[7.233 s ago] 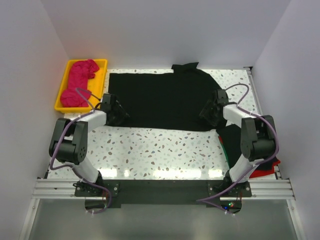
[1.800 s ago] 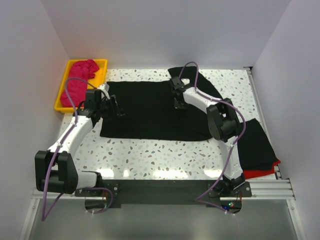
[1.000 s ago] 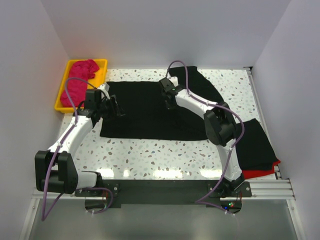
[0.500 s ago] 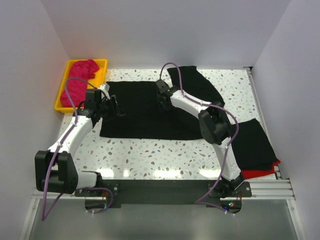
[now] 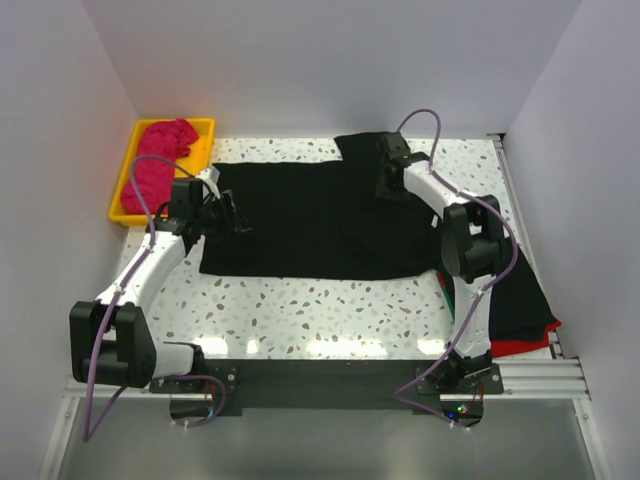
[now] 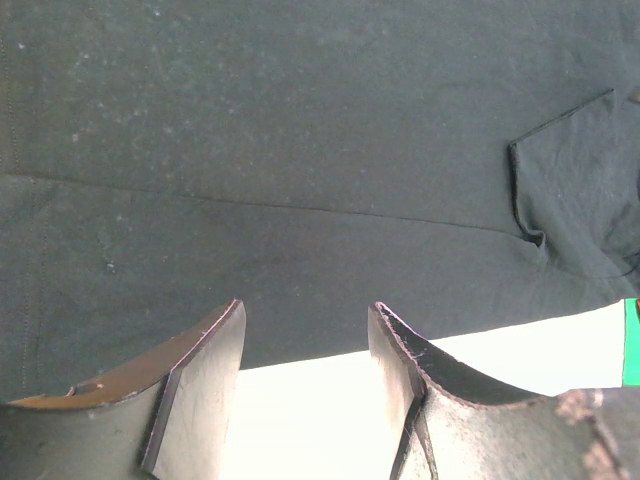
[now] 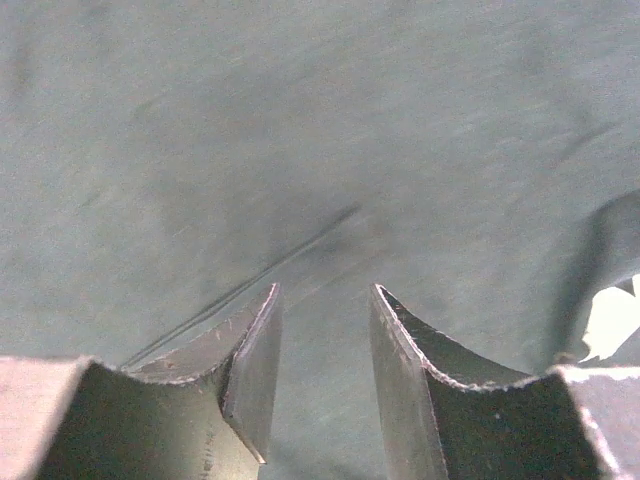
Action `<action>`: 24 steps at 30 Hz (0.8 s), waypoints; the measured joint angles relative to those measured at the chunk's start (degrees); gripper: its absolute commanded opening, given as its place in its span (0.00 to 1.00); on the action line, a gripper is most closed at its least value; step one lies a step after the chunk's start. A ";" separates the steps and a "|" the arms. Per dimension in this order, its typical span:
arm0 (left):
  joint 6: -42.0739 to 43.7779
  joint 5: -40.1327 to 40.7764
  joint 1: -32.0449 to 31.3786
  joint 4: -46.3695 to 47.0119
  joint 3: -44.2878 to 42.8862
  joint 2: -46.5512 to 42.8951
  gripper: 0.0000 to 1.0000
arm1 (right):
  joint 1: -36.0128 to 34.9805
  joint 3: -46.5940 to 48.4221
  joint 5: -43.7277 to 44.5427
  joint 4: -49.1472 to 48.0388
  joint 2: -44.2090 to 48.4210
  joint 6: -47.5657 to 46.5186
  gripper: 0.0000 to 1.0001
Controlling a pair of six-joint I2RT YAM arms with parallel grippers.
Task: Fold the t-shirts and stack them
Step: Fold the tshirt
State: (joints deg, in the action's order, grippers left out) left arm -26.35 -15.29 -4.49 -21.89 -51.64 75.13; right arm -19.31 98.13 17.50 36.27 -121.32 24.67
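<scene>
Facing black t-shirt [image 5: 310, 220], left tool [image 6: 305, 370] and right tool [image 7: 325, 360] gape; only overhead shows tray [image 5: 205, 138].

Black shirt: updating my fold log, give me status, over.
Left gripper open at the black shirt's left edge. Right gripper open above its far right part, holding nothing. Shirt spread out flat. Nothing lying on it.

Top cam: above & behind arm bases [image 5: 190, 378], looks down from far, whole worktop [image 5: 330, 300] in view. L wrist cam: low, close, past its fingers [image 6: 200, 390] at blk shirt [image 6: 300, 150] edge & worktop strip. R wrist cam: closer, mostly shirt. Shared: blk shirt.
</scene>
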 measured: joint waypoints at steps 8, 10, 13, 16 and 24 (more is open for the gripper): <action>0.00 -0.17 0.00 -0.02 0.00 0.00 0.57 | 4.52 0.04 -2.67 -1.60 -1.27 0.13 0.43; 0.00 -0.17 0.00 0.00 0.00 0.00 0.57 | 4.52 0.04 -3.61 -1.68 -1.97 0.13 0.42; 0.00 -0.17 0.00 0.00 0.00 0.02 0.57 | 4.42 -0.13 -4.68 -2.21 -2.71 0.17 0.43; 0.00 -0.17 0.00 0.00 0.00 0.11 0.57 | 4.33 -0.13 -5.09 -2.84 -3.15 0.20 0.43; 0.00 -0.17 0.00 0.00 0.02 0.35 0.57 | 4.33 -0.13 -5.03 -3.74 -4.96 0.31 0.38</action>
State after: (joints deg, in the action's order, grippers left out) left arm -26.35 -15.46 -4.49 -21.89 -51.62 75.48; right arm -14.98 98.00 12.47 32.53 -126.28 24.97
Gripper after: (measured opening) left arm 0.571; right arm 0.409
